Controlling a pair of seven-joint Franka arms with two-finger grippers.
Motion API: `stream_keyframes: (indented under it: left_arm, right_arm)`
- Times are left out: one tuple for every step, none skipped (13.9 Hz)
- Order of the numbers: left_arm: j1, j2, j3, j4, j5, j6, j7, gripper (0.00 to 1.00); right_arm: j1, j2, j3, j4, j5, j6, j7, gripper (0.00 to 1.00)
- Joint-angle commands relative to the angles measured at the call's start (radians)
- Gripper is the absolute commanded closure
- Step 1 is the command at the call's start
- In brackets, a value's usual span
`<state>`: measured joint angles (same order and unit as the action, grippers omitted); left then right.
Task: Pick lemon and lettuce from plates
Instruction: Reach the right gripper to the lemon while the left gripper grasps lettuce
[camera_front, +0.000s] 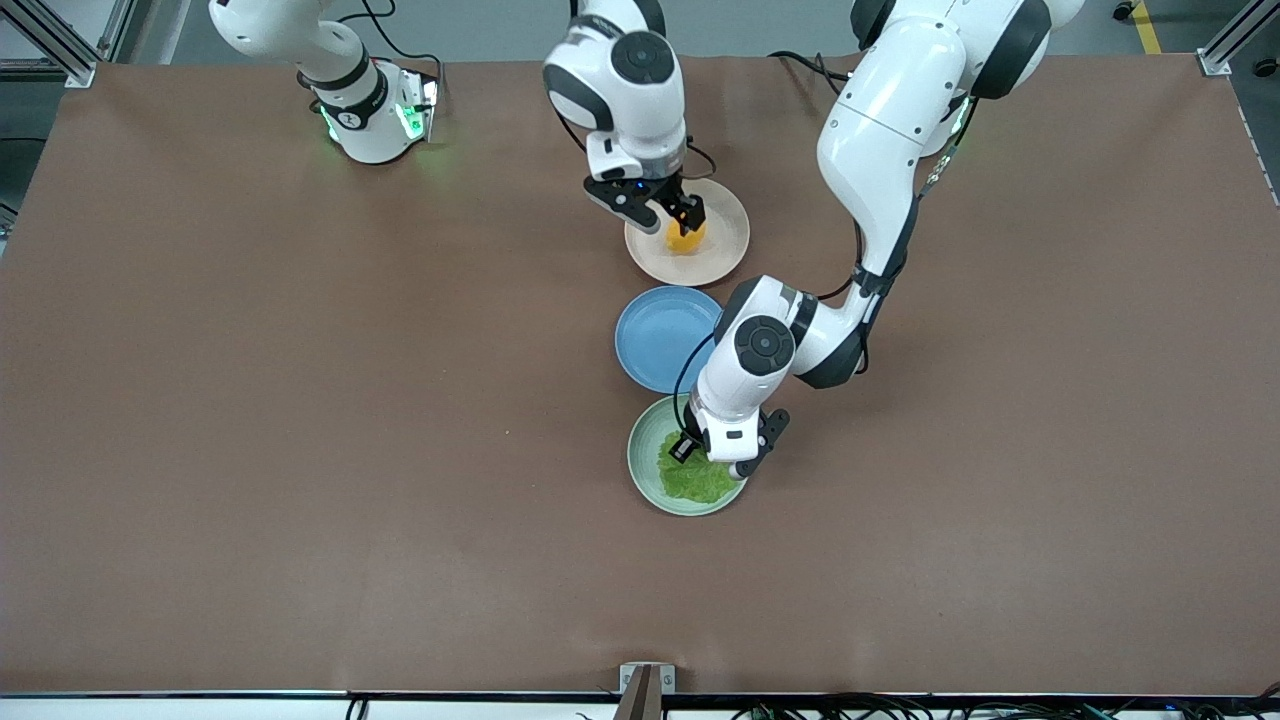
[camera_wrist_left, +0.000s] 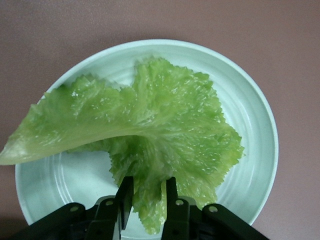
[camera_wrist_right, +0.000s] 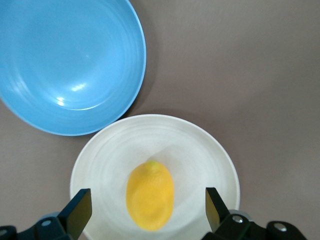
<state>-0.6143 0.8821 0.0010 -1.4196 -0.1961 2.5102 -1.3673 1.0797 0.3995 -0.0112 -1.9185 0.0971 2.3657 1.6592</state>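
The lemon (camera_front: 685, 238) lies on the beige-pink plate (camera_front: 727, 238). My right gripper (camera_front: 675, 215) hangs open just above it; in the right wrist view the lemon (camera_wrist_right: 150, 195) sits on the plate (camera_wrist_right: 200, 150) midway between the spread fingers of the gripper (camera_wrist_right: 147, 210), apart from both. The lettuce (camera_front: 690, 482) lies on the mint green plate (camera_front: 643, 468). My left gripper (camera_front: 722, 465) is down on it. In the left wrist view the gripper (camera_wrist_left: 147, 192) is closing on a fold of the leaf's (camera_wrist_left: 165, 115) crinkled edge, and the pale stem end reaches past the plate's (camera_wrist_left: 252, 115) rim.
An empty blue plate (camera_front: 655, 340) sits between the two plates, nearly touching both; it also shows in the right wrist view (camera_wrist_right: 65, 65). The left arm's forearm passes over its edge. Bare brown table lies all around.
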Motion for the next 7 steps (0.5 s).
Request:
stream_keyframes:
  left_arm:
    - [0.001, -0.012, 0.002, -0.004, 0.01, -0.007, 0.011, 0.84]
    - [0.002, -0.014, 0.001, -0.004, 0.01, -0.008, 0.011, 0.84]
    - [0.004, -0.015, 0.001, -0.004, 0.01, -0.008, 0.013, 0.88]
    - [0.004, -0.02, 0.001, -0.004, 0.01, -0.008, 0.013, 0.92]
    - [0.004, -0.023, 0.001, -0.004, 0.01, -0.008, 0.014, 0.95]
    - [0.004, -0.029, 0.001, -0.004, 0.01, -0.008, 0.014, 0.96]
    - [0.004, -0.034, 0.001, -0.002, 0.01, -0.008, 0.014, 0.99]
  right_arm:
    - [0.023, 0.083, -0.016, 0.051, -0.019, 0.036, 0.066, 0.0]
    - [0.034, 0.111, -0.016, 0.078, -0.02, 0.037, 0.086, 0.0]
    - [0.035, 0.128, -0.018, 0.09, -0.022, 0.037, 0.099, 0.0]
    - [0.037, 0.139, -0.018, 0.095, -0.026, 0.037, 0.1, 0.0]
    - [0.04, 0.146, -0.018, 0.095, -0.034, 0.037, 0.1, 0.0]
    - [0.043, 0.151, -0.018, 0.095, -0.034, 0.037, 0.102, 0.0]
    - [0.049, 0.154, -0.018, 0.095, -0.034, 0.037, 0.102, 0.0]
